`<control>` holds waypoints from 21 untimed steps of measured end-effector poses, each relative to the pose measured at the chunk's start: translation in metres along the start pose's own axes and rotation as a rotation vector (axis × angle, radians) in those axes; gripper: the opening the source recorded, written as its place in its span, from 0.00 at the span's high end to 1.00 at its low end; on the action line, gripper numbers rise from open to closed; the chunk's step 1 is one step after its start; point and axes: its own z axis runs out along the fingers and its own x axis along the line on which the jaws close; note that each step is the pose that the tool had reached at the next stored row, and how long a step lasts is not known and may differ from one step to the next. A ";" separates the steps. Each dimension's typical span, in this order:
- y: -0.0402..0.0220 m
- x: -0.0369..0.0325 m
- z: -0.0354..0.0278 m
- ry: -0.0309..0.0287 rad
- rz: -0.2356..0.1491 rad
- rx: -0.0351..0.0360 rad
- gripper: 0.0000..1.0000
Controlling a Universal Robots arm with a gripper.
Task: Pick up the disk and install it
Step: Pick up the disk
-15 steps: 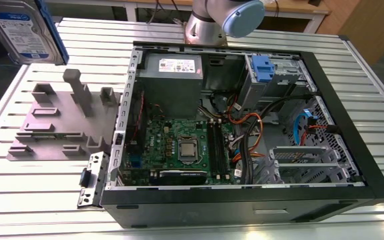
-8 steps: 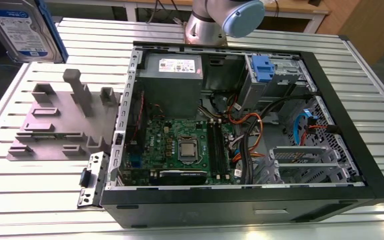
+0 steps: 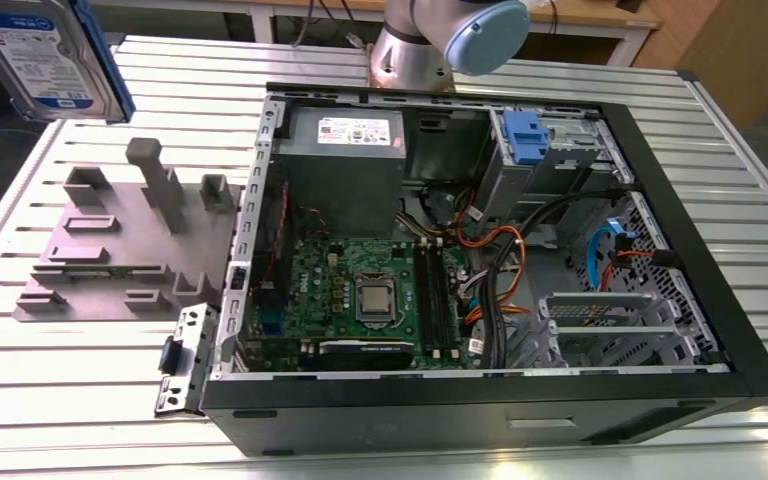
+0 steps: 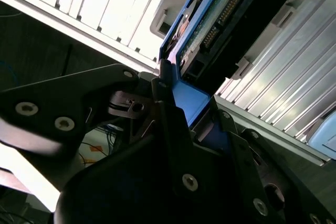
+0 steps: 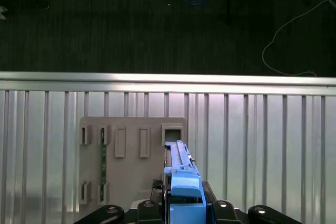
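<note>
Exterior view: disk (image 3: pixel 40 55) is held up off the table (image 3: pixel 704 120) at the exterior view's left, label side to camera, blue carrier edge showing, well apart from the open PC case (image 3: pixel 491 400). Grey fixture plate (image 3: pixel 104 250) sits on the table just beside the case, on the exterior view's left of it. Arm (image 3: pixel 451 40) rises behind the case. Inside the case: power-supply box (image 3: pixel 344 150), motherboard (image 3: pixel 371 290), blue bay bracket (image 3: pixel 524 135). Second wrist view: gripper (image 4: pixel 191 108) is clamped on the disk's blue carrier end, and the black fingers (image 4: pixel 168 114) pinch it from both sides. Disk body (image 4: pixel 231 3) runs out past the fingertips, green board and connector side showing, table slats beyond it. First wrist view: disk (image 5: pixel 178 161) is edge-on, carrier end seated between the fingers, the rest sticking out beyond the tips. Fixture plate lies on the slats past the fingertips, behind the disk. Dark floor (image 5: pixel 131 24) lies beyond the table edge.
</note>
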 end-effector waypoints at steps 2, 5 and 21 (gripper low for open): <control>0.0000 0.0000 -0.0016 -0.0002 0.000 -0.0001 0.64; 0.0000 -0.0001 -0.0038 -0.0008 0.000 -0.0001 0.64; 0.0001 -0.0003 -0.0154 -0.0046 0.000 0.0000 0.64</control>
